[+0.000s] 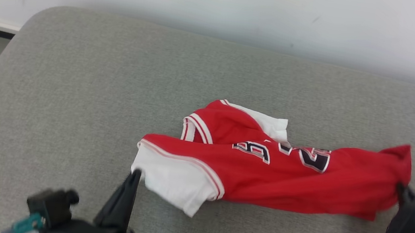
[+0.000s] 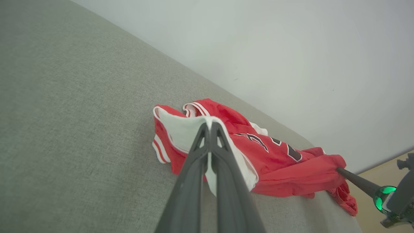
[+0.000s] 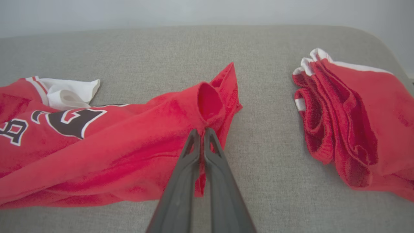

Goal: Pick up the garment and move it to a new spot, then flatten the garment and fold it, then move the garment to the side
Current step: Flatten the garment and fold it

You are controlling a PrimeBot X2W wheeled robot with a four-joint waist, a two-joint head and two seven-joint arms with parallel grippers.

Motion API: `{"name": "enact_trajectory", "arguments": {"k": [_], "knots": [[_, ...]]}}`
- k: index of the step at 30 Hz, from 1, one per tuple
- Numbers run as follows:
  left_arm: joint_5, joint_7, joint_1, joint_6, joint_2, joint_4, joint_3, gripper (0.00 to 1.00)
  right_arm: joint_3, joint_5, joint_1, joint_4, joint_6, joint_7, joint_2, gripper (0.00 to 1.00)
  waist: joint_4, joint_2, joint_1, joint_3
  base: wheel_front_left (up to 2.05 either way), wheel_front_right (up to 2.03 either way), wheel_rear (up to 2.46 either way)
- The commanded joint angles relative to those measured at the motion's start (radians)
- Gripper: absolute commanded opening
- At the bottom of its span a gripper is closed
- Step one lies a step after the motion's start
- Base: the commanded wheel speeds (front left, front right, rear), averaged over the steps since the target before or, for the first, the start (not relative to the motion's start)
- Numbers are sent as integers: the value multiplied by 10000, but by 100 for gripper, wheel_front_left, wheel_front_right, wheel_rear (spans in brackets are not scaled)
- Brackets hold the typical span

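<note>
Clearly both claws have cloth. The left claw (image 2: 209, 125) is pinched tight on the white sleeve end of the jersey (image 1: 275, 177), with a strip of white showing between its fingers. The right claw (image 3: 202, 132) is closed on a bunched red fold at the opposite end. Between them the jersey lies crumpled and drawn out lengthwise across the middle of the grey cushion (image 1: 74, 95), not yet flat.

Each grip looks like a small pinch. If the claws pull apart too hard or lift too fast, the cloth could slip out, most likely on the right, where the fold is rolled rather than a clean edge. That pinch may also have caught several layers, which would stop the jersey spreading open. A folded red pile (image 3: 349, 123) sits near the right claw, and a sweep that way could drag it.

The jersey is a soft, limp knit with striped white trim and dark, white-edged numbers. The cushion is coarse woven fabric with a rounded corner and probably clings a little. The fingers are long, dark and tapered.
</note>
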Motion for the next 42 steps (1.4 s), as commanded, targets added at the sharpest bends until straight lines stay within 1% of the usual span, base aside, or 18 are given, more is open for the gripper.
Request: {"name": "enact_trajectory", "arguments": {"k": [1, 4, 6, 8, 9, 10, 11, 18, 24, 30, 33, 34, 36, 37, 39, 40, 41, 42], "knots": [[-169, 39, 379, 96, 5, -154, 10, 0, -123, 48, 394, -255, 3, 84, 259, 0, -198, 0, 1, -85, 0, 0, 0], [-199, 47, 982, 258, 105, -214, -35, 0, -452, -11, 1166, -665, 3, 265, 626, 0, -325, 0, 1, -91, 0, 0, 0], [-266, 2, 1232, 251, 14, -59, -106, 0, -477, -76, 1501, -595, 3, 278, 818, 0, -404, 0, 1, -105, 0, 0, 0], [-56, -21, 1327, 334, 87, 272, -210, 0, -511, -115, 1682, -388, 3, 217, 935, 0, -472, 0, 1, -109, 0, 0, 0], [-17, -24, 1321, 342, 71, 431, -274, 0, -518, -190, 1701, -275, 3, 188, 958, 4, -495, 0, 1, -116, 0, 0, 0], [41, -16, 1313, 342, 74, 611, -344, 0, -527, -264, 1745, -161, 3, 147, 981, 18, -522, 0, 1, -117, 0, 0, 0], [25, -72, 1298, 314, -22, 878, -399, 0, -574, -333, 1873, 67, 3, 297, 1064, 100, -557, 0, 1, -107, 0, 0, 0], [90, -217, 1183, 330, -51, 1372, -374, 0, -561, -323, 2258, -289, 3, 683, 1142, 100, -582, 0, 1, -30, 0, 0, 0], [53, -294, 1061, 292, -78, 1448, -340, 0, -422, -314, 2366, -797, 3, 515, 1165, 100, -609, 0, 1, 64, 0, 0, 0], [89, -282, 890, 205, -131, 1512, -430, 0, -183, -542, 2217, -387, 3, 526, 1165, 100, -557, 0, 1, 122, 0, 0, 0], [96, -277, 866, 193, -133, 1559, -457, 0, -108, -597, 2210, -116, 3, 563, 1169, 84, -513, 0, 1, 137, 0, 0, 0], [96, -277, 872, 188, -130, 1568, -465, 0, -111, -579, 2232, -58, 3, 578, 1168, 73, -499, 0, 1, 142, 0, 0, 0], [94, -299, 842, 167, -132, 1575, -471, 0, -144, -643, 2295, 16, 3, 577, 1168, 65, -480, 0, 1, 149, 0, 0, 0], [90, -314, 835, 163, -129, 1580, -465, 0, -157, -645, 2334, 22, 3, 583, 1171, 65, -477, 0, 1, 146, 0, 0, 0], [74, -333, 844, 164, -122, 1588, -458, 0, -184, -648, 2412, -18, 3, 604, 1177, 55, -483, 0, 1, 135, 0, 0, 0], [62, -340, 852, 169, -118, 1592, -453, 0, -201, -656, 2437, -76, 3, 584, 1179, 54, -491, 0, 1, 129, 0, 0, 0], [47, -347, 853, 172, -117, 1596, -447, 0, -207, -651, 2450, -154, 3, 557, 1180, 43, -501, 0, 1, 121, 0, 0, 0], [47, -347, 853, 172, -117, 1596, -447, 0, -207, -651, 2450, -154, 3, 557, 1180, 43, -501, 0, 1, 121, 0, 0, 0]]}}
